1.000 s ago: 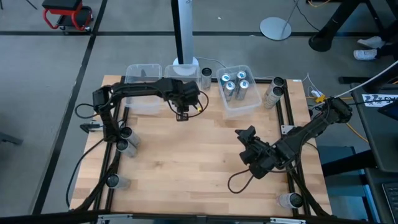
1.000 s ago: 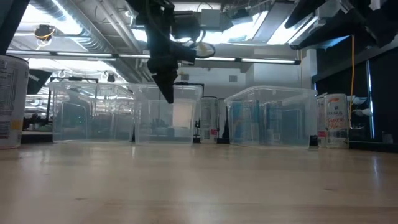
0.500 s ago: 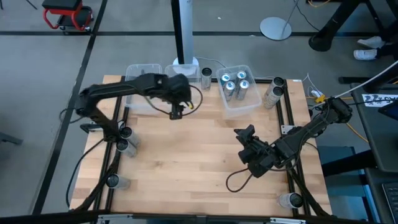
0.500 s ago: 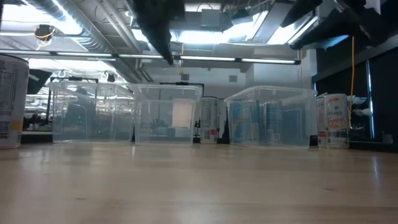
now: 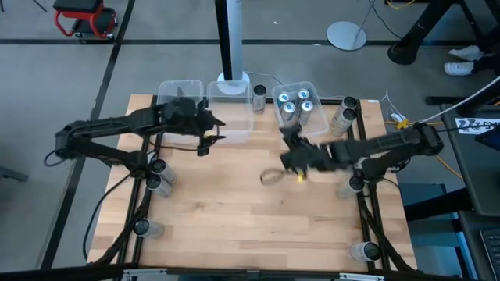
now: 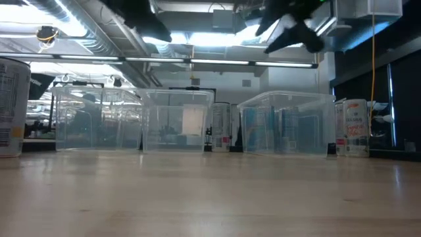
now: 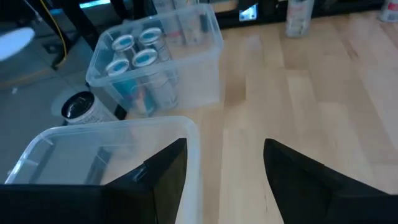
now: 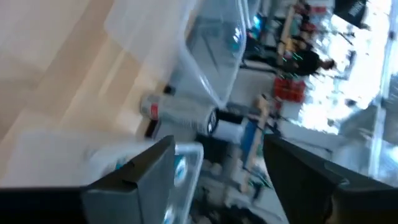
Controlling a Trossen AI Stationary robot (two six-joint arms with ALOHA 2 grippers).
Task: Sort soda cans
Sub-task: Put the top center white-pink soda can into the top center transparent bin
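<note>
Since half a second ago, right gripper swung up toward the bin of cans; left gripper drawn back leftward. Both with fingers apart, holding nothing. Farther back, more cans standing at the table edge.

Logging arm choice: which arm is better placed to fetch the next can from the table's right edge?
Right, probably. The right gripper hangs open near the can bin, closer to the can beside it; the left gripper is open across the table.

Pale matt wooden table, clear glossy plastic bins, shiny metal soda cans
</note>
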